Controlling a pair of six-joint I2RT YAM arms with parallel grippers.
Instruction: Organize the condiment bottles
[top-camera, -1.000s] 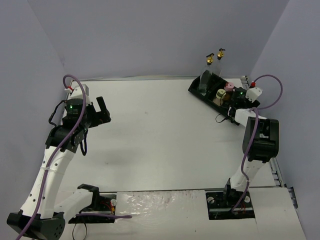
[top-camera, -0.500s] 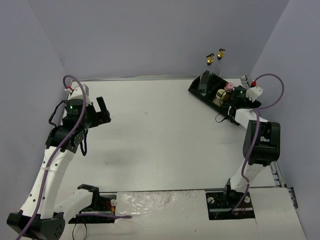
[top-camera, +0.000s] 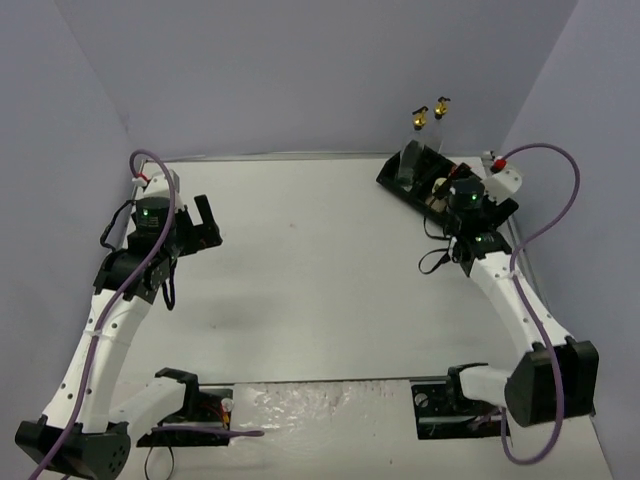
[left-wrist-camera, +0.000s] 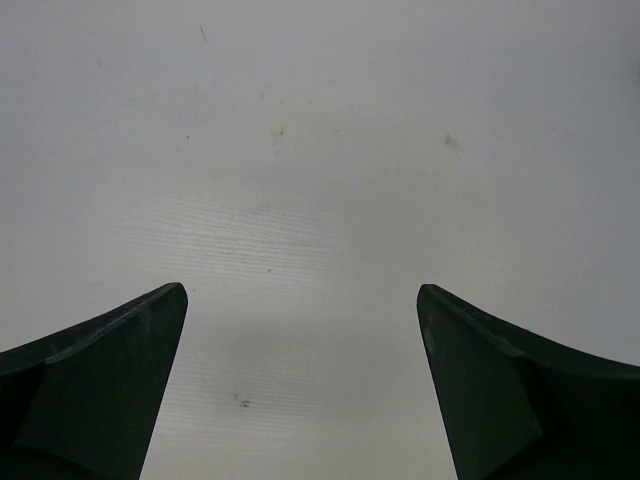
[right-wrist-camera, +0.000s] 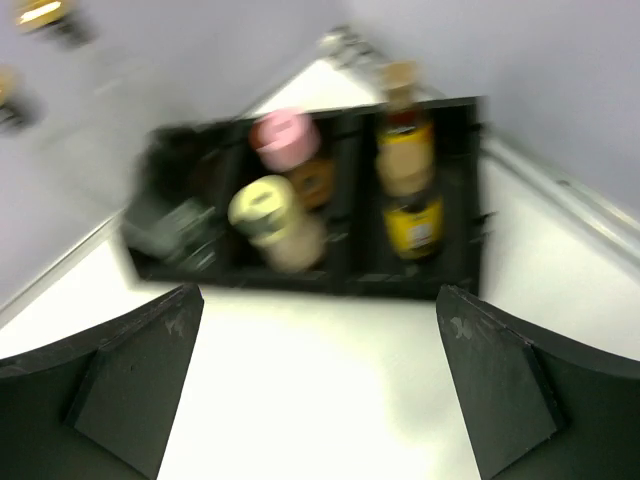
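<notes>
The condiment bottles stand in a black compartmented tray (top-camera: 392, 180) at the table's far right corner. The blurred right wrist view shows a pink-capped bottle (right-wrist-camera: 283, 135), a cream-capped one (right-wrist-camera: 262, 207) in front of it, and two amber bottles (right-wrist-camera: 405, 140) (right-wrist-camera: 414, 218) in the right compartment. Two gold pour spouts (top-camera: 418, 119) (top-camera: 441, 105) rise over the tray's far end. My right gripper (right-wrist-camera: 318, 305) (top-camera: 448, 192) is open and empty over bare table, just short of the tray's near wall. Far off at the left, my left gripper (top-camera: 208, 224) (left-wrist-camera: 302, 295) hangs open and empty above the table.
Purple walls close in the white table (top-camera: 320, 270) on three sides. A metal rail (right-wrist-camera: 560, 190) runs along the right edge behind the tray. The right arm's purple cable (top-camera: 560, 200) loops near the right wall.
My right gripper has opened wide and drawn back from the tray, its arm swinging down and to the right. The left arm has barely shifted.
</notes>
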